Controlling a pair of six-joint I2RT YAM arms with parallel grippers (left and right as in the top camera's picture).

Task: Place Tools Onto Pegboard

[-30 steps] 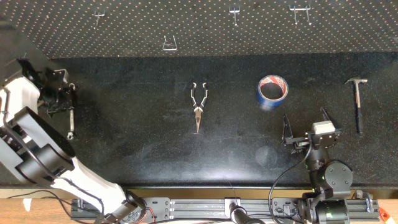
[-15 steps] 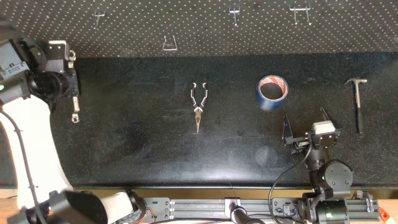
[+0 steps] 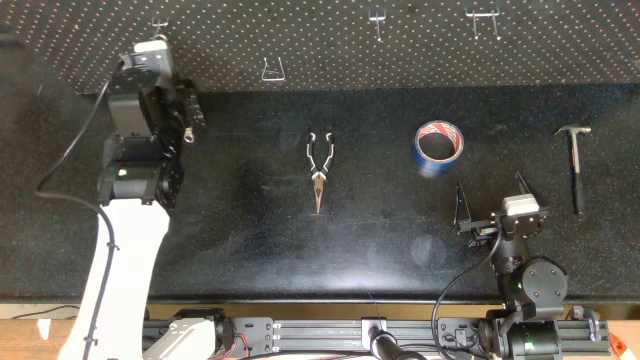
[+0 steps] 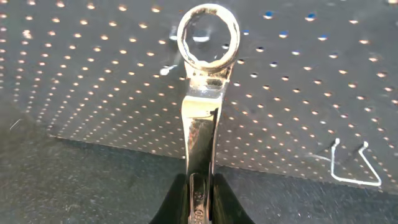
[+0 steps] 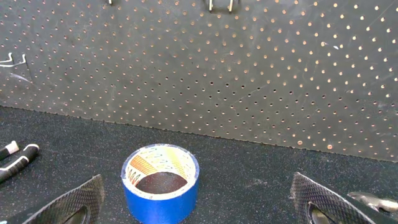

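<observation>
The shiny silver steel ring wrench (image 4: 202,118) shows against the black pegboard (image 4: 74,74), patterned with even rows of small holes. The bench (image 3: 250,240) is black with fine pale speckles. The round tape roll (image 5: 160,193) is blue outside, cream and printed inside. The slim pliers (image 3: 319,172) have black handles tipped white; the small hammer (image 3: 576,175), a black handle and silver head.

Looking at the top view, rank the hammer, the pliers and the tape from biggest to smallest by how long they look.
1. The hammer and the pliers: about the same length, too close to rank.
2. The tape: clearly shorter across than either.
</observation>
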